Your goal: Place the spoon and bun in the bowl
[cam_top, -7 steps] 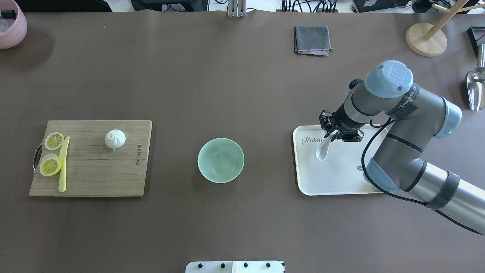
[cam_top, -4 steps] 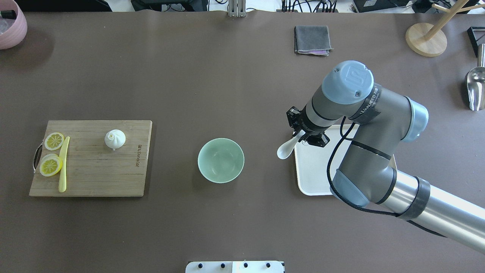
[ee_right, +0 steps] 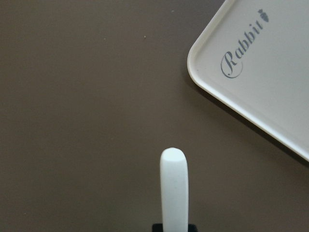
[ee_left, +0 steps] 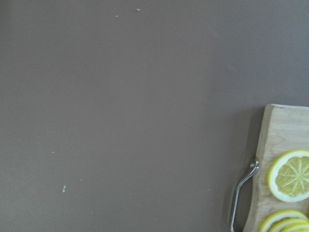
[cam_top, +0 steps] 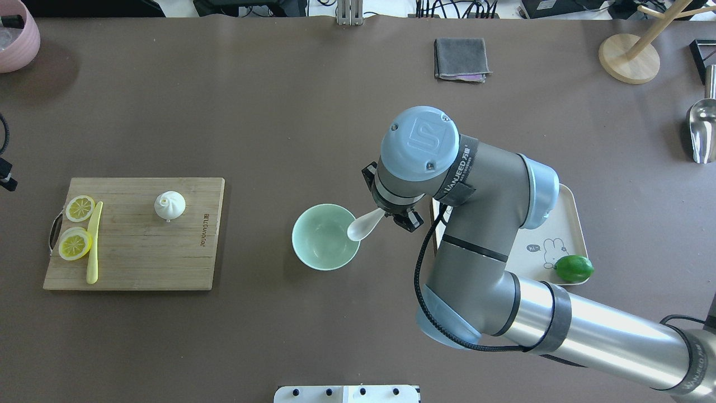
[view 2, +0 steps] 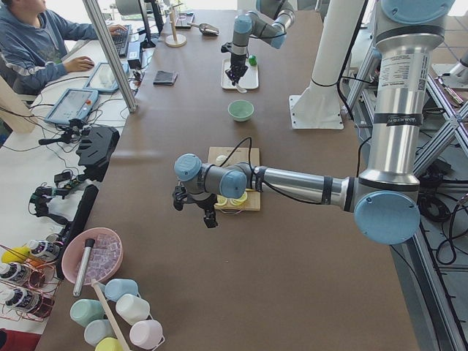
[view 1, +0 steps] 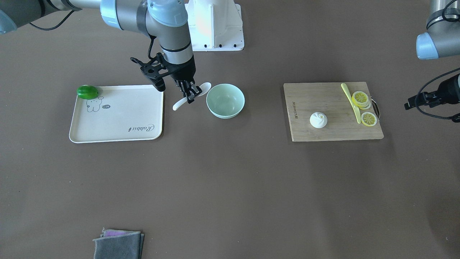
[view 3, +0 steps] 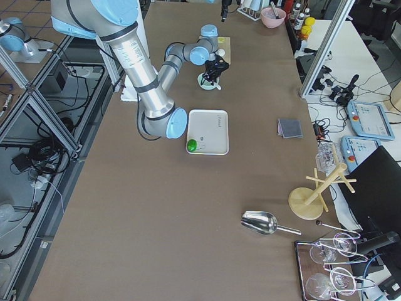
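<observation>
One tray (view 1: pixel 118 118) is lying beside my right end effector (view 1: pixel 190 95), which is pinching the spoon (cam_top: pixel 362 225) by its handle, scoop pointing left over the bowl (cam_top: pixel 313 258) rim.

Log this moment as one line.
right gripper shut on white glossy soup spoon | scoop at rim of pale mint-green bowl | white pleated bun on wooden board

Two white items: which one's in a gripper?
The white glossy soup spoon, clamped by the right gripper, scoop at the mint-green bowl's rim. The white pleated bun sits on the wooden cutting board.
</observation>
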Motion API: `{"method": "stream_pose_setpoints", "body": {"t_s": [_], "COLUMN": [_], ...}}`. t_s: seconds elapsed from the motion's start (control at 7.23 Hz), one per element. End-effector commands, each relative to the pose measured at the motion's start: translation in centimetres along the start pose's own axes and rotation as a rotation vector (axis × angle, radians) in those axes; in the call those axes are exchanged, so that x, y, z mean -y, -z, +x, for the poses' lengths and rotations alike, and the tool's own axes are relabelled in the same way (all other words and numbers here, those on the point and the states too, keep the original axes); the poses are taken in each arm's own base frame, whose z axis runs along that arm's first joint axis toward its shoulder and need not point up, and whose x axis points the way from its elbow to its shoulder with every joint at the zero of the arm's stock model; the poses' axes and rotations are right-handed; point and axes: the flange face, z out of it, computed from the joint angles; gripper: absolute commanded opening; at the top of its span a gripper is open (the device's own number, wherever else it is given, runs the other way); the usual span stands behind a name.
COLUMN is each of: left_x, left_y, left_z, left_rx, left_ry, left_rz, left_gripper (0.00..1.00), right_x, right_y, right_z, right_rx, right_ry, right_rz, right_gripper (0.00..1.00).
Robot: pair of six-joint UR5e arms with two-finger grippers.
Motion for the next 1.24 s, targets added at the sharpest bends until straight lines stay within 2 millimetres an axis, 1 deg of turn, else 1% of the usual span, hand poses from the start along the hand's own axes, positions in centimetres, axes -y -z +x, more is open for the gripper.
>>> {"method": "stream_pose_setpoints", "body": {"t_s": [0.0,0.14,0.28,0.41,0.55,0.69,0.83,0.97,1.11], "left_x": [0.5,0.5,0.3,0.1,-0.5,-0.8,-1.7,-1.8,-1.8], "left_y": [0.2,0.2,0.1,-0.4,-0.9,-1.5,-3.1,-3.2,-3.4], "left_z": [2.2,2.4,3.3,5.6,8.4,11.3,14.5,16.3,18.5], "left_rx": [-0.005,-0.006,-0.008,-0.011,-0.024,-0.057,-0.089,-0.113,-0.125], "left_ry": [0.009,0.021,0.031,0.064,0.094,0.144,0.201,0.237,0.26], "left_rz": [0.005,0.006,0.003,-0.005,-0.002,0.013,0.009,0.014,0.005], "left_gripper": [0.98,0.98,0.98,0.98,0.98,0.98,0.98,0.98,0.98], "right_x": [-2.9,-3.3,-3.8,-4.3,-4.3,-4.1,-3.1,-2.8,-1.9], "right_y": [-1.5,-1.9,-2.5,-2.7,-2.3,-1.4,-0.1,0.8,1.2], "right_z": [-3.2,-3.2,-3.1,-2.6,-2.4,-1.8,0.1,1.0,0.7], "right_rx": [0.003,0.017,0.013,0.006,0.005,0.012,0.021,0.016,0.018], "right_ry": [-0.06,-0.054,-0.047,-0.036,-0.026,-0.023,-0.013,-0.011,0.001], "right_rz": [0.044,0.068,0.077,0.073,0.064,0.046,0.038,0.025,0.031], "right_gripper": [0.0,0.0,0.14,0.99,1.0,1.0,1.0,1.0,1.0]}}
